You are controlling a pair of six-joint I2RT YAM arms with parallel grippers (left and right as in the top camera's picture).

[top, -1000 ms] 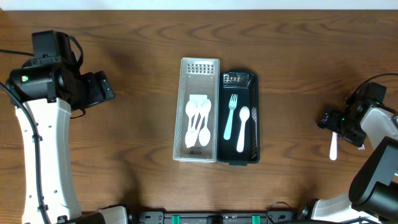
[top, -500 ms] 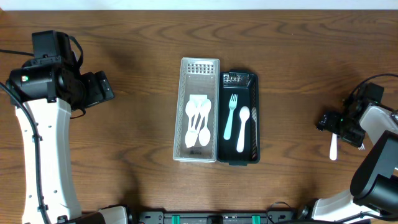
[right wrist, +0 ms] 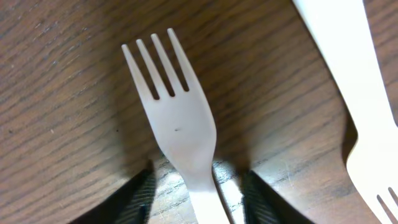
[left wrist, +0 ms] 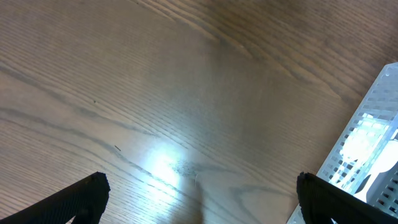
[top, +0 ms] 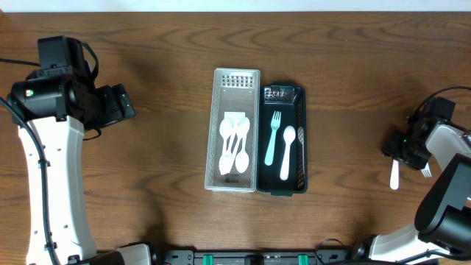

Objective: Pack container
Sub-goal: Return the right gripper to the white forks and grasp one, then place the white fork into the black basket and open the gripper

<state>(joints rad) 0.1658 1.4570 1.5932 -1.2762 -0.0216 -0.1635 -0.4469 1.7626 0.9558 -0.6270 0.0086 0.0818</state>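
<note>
A white perforated tray point(top: 236, 79) holds several white spoons. Beside it, a black container point(top: 283, 190) holds a teal fork point(top: 271, 138) and a white spoon point(top: 287, 153). In the right wrist view, my right gripper point(right wrist: 199, 194) is open and low on the table, with one finger on each side of the handle of a white fork point(right wrist: 177, 118). A second white utensil point(right wrist: 345, 87) lies just to its right. In the overhead view the right gripper point(top: 405, 149) is at the far right, with white utensils point(top: 394, 175) under it. My left gripper point(left wrist: 199, 199) is open and empty.
The left arm point(top: 81, 103) hovers over bare wood at the far left, well away from the containers. The corner of the white tray shows in the left wrist view point(left wrist: 367, 149). The wooden table point(top: 147, 169) lies open between the arms and the containers.
The right gripper has begun to close over the white utensils, and fork tines now show beside it. The left arm and the containers have not moved.
</note>
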